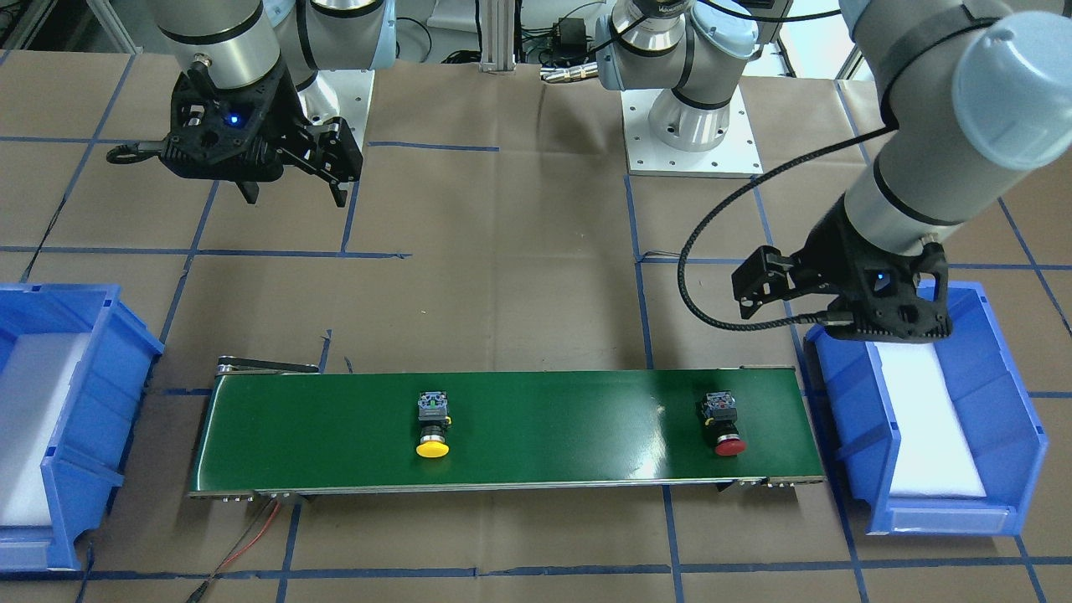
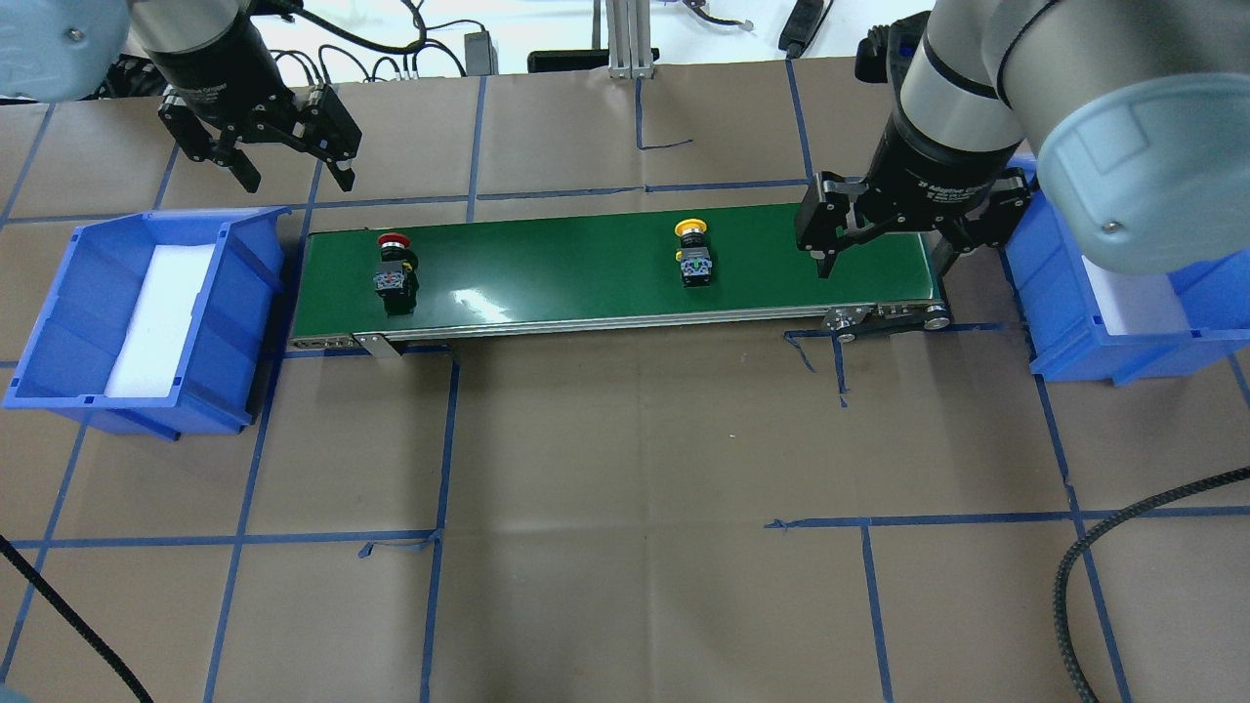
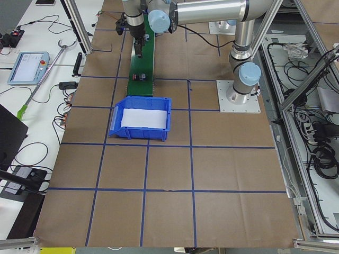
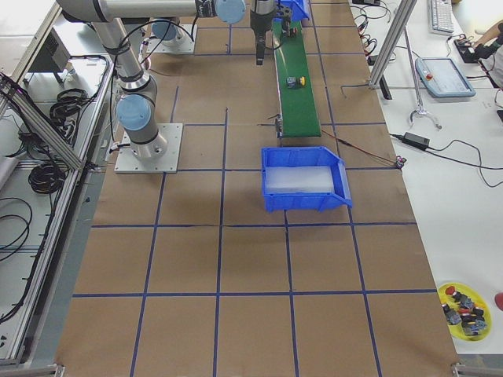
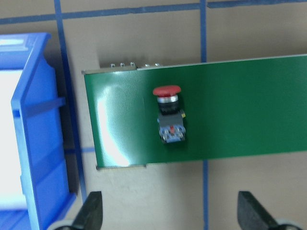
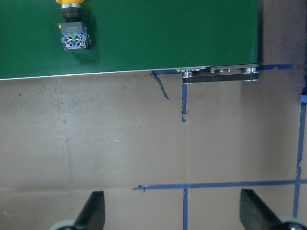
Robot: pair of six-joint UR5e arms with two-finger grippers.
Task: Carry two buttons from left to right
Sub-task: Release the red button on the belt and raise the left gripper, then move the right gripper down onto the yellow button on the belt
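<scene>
The red button [image 2: 394, 268] lies on its side near the left end of the green conveyor belt [image 2: 566, 264]. It also shows in the front view [image 1: 724, 425] and the left wrist view [image 5: 169, 112]. The yellow button [image 2: 692, 256] lies on its side past the belt's middle, and shows in the front view [image 1: 433, 427] and the right wrist view [image 6: 72, 26]. My left gripper [image 2: 293, 174] is open and empty, raised above the belt's left end. My right gripper [image 2: 884, 256] is open and empty, raised near the belt's right end.
A blue bin with a white foam liner [image 2: 59, 322] stands off the belt's left end. A second blue bin [image 2: 1074, 332] stands off its right end. A yellow dish of spare buttons [image 4: 464, 310] lies far off on a side table.
</scene>
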